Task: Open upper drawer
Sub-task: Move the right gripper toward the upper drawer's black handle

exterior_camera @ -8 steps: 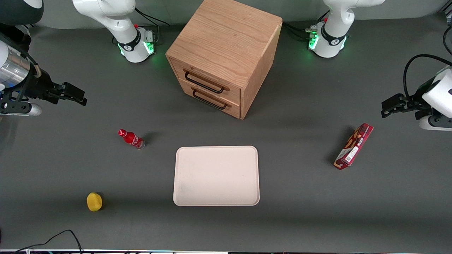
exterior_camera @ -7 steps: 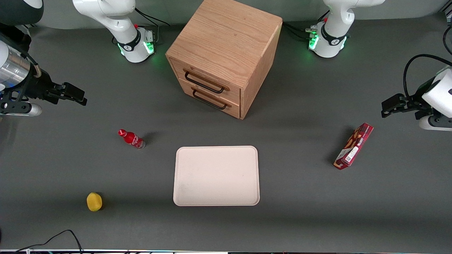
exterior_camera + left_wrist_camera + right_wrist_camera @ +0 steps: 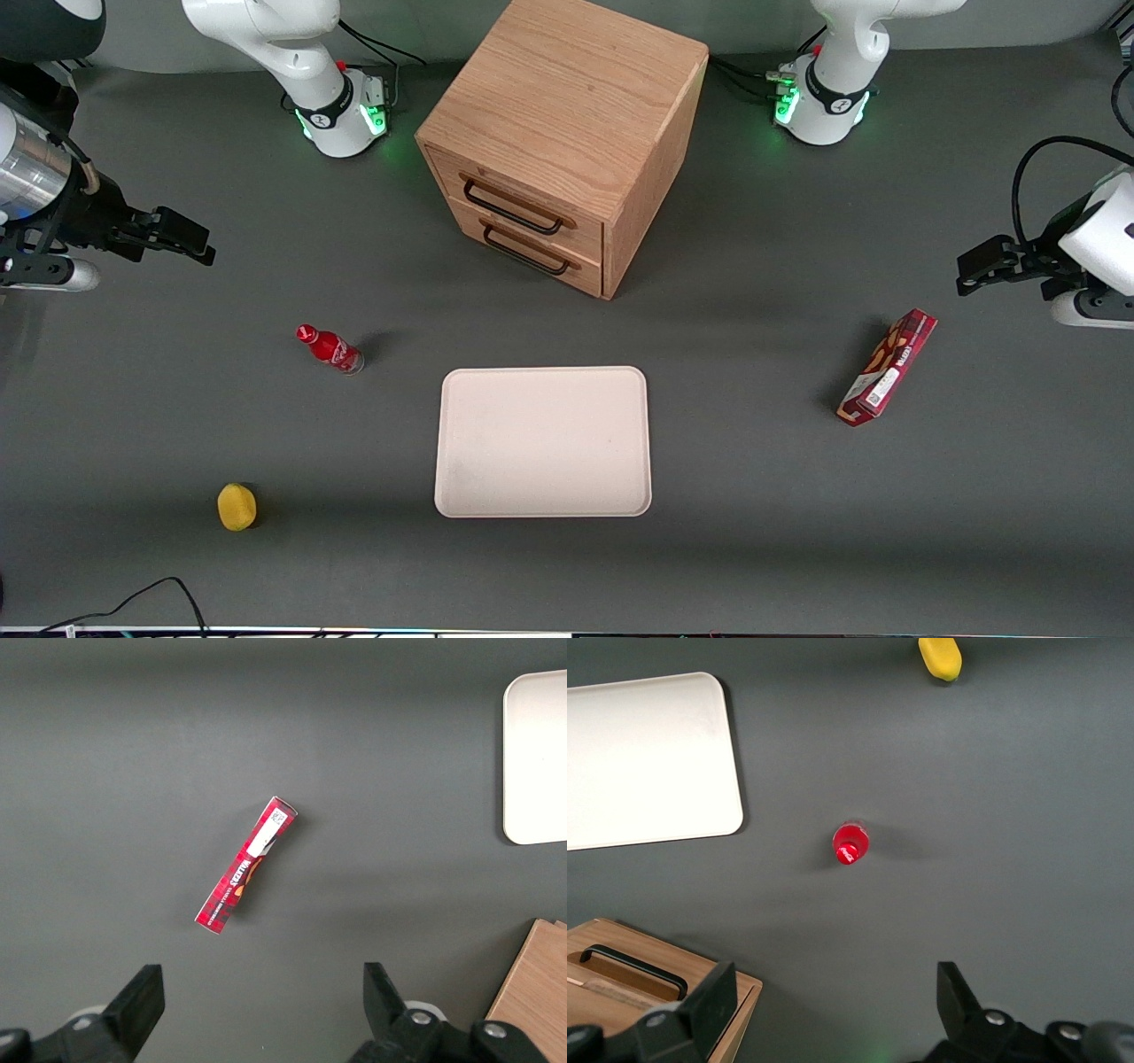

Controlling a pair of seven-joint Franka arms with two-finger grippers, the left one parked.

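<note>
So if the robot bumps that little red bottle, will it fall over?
Probably, yes. The red bottle stands upright on a narrow base and looks tall for its width, so a sideways nudge would likely tip it. Its round body would then probably roll across the flat table. For now the hand hovers open, well away from it, toward the working arm's end.

No text can be read; the red box and red bottle carry illegible print.

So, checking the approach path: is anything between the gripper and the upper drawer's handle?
Nothing: in the front view only bare dark tabletop lies between the open gripper and the upper drawer. The red bottle stands nearer the camera, off that line.
</note>
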